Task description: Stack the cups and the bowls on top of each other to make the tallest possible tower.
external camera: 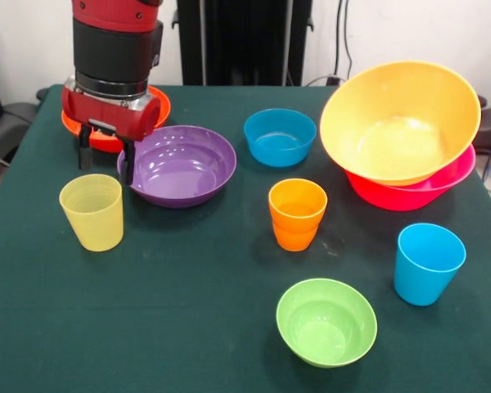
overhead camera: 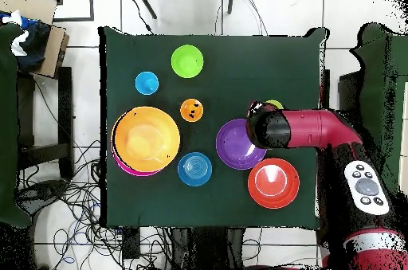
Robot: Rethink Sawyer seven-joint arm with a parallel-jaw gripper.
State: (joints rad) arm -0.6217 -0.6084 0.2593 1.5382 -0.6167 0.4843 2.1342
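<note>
Fingers [external camera: 128, 164] spread wide, both tips in the air outside the purple bowl [external camera: 180, 168] (near the yellow cup [external camera: 92, 211]); orange bowl [external camera: 401, 123] sits tilted in the pink bowl [external camera: 430, 190] across the table

Three cups [external camera: 92, 211] [external camera: 297, 214] [external camera: 428, 263], six bowls [external camera: 180, 165] [external camera: 280, 137] [external camera: 400, 121] [external camera: 417, 193] [external camera: 326, 321] [external camera: 106, 141] on the table.

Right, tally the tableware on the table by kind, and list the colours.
Bowls: 6 - large orange bowl, hot pink bowl, purple bowl, red-orange bowl, blue bowl, lime green bowl
Cups: 3 - pale yellow cup, orange cup, sky blue cup
Total: 9
</note>
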